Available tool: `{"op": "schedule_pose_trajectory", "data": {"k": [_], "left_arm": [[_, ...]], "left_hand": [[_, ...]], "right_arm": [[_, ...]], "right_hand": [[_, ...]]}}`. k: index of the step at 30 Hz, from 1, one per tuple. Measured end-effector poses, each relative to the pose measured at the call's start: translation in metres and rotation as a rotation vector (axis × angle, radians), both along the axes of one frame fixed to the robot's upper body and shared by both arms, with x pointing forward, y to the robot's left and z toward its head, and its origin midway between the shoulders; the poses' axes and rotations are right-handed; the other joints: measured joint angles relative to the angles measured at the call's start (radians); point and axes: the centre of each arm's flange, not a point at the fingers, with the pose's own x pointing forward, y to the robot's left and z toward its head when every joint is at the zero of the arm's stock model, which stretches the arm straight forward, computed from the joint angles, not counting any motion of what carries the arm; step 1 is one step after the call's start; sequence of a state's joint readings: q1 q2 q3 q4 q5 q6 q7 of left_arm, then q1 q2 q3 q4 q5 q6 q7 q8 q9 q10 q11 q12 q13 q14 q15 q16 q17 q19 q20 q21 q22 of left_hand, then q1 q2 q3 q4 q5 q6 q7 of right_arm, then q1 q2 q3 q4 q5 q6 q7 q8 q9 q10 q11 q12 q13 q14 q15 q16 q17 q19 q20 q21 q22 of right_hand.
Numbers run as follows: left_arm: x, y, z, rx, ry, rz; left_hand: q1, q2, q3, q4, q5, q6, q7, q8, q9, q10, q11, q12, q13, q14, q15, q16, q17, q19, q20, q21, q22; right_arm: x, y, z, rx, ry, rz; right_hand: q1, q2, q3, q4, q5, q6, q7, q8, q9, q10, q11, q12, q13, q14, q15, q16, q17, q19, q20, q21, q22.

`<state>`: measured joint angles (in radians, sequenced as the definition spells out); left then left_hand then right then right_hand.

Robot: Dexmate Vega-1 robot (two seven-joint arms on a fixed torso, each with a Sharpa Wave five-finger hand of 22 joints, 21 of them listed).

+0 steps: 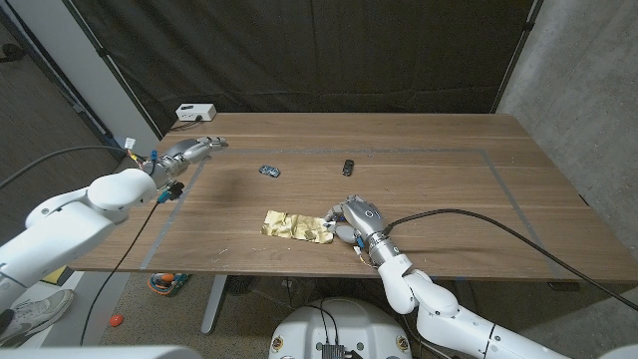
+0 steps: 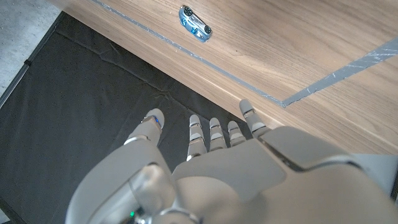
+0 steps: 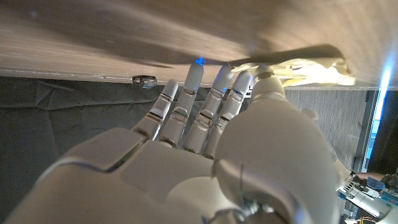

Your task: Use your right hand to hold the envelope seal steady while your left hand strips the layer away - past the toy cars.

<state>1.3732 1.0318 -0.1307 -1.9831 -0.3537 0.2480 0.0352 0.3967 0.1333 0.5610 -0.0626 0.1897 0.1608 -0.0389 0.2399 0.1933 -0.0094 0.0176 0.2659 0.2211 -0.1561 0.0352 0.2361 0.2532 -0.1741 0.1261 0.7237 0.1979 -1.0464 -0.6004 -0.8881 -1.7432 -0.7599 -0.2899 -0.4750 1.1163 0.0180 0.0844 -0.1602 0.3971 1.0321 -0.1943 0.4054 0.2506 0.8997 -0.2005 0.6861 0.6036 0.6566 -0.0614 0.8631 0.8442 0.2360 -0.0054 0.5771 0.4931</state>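
The right hand [image 1: 355, 216] covers the gold envelope's [image 1: 294, 225] right end; its seal is hidden.

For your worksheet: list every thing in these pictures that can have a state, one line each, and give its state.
Gold envelope: lying crumpled on the table, its right end under the right hand.
Right hand: pinching the envelope's end.
Left hand: fingers apart, holding nothing, over the table's far left corner.
Blue toy car: standing free on the table.
Black toy car: standing free on the table.
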Motion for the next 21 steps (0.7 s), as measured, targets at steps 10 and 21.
{"op": "schedule_pose_trajectory", "data": {"k": [10,21], "left_arm": [[0.000,0.004,-0.001,-0.019,-0.013,-0.014],[-0.001,0.008,-0.004,-0.035,-0.019,-0.017]], "left_hand": [[-0.004,-0.004,-0.004,0.004,0.000,-0.004,0.004,-0.008,0.000,-0.005,0.005,-0.004,0.000,-0.001,-0.001,0.000,0.005,0.000,0.000,0.000,0.005],[-0.011,-0.003,-0.005,0.012,0.000,-0.004,0.004,-0.008,0.005,-0.005,0.005,-0.004,0.000,-0.007,0.004,0.000,0.005,0.000,0.000,-0.006,0.005]], "right_arm": [[0.006,-0.002,-0.002,-0.026,0.004,-0.014],[0.005,-0.014,-0.007,0.028,0.012,-0.043]], "right_hand": [[0.069,0.006,0.013,0.013,-0.037,0.064,0.022,0.023,-0.043,0.099,0.009,0.030,-0.014,0.091,-0.015,0.023,0.037,0.032,-0.037,0.089,0.026],[-0.066,-0.034,-0.097,0.094,-0.027,-0.298,0.030,-0.161,-0.015,-0.205,0.025,-0.115,-0.040,0.000,-0.001,-0.032,0.337,-0.054,0.022,0.135,0.031]]}}
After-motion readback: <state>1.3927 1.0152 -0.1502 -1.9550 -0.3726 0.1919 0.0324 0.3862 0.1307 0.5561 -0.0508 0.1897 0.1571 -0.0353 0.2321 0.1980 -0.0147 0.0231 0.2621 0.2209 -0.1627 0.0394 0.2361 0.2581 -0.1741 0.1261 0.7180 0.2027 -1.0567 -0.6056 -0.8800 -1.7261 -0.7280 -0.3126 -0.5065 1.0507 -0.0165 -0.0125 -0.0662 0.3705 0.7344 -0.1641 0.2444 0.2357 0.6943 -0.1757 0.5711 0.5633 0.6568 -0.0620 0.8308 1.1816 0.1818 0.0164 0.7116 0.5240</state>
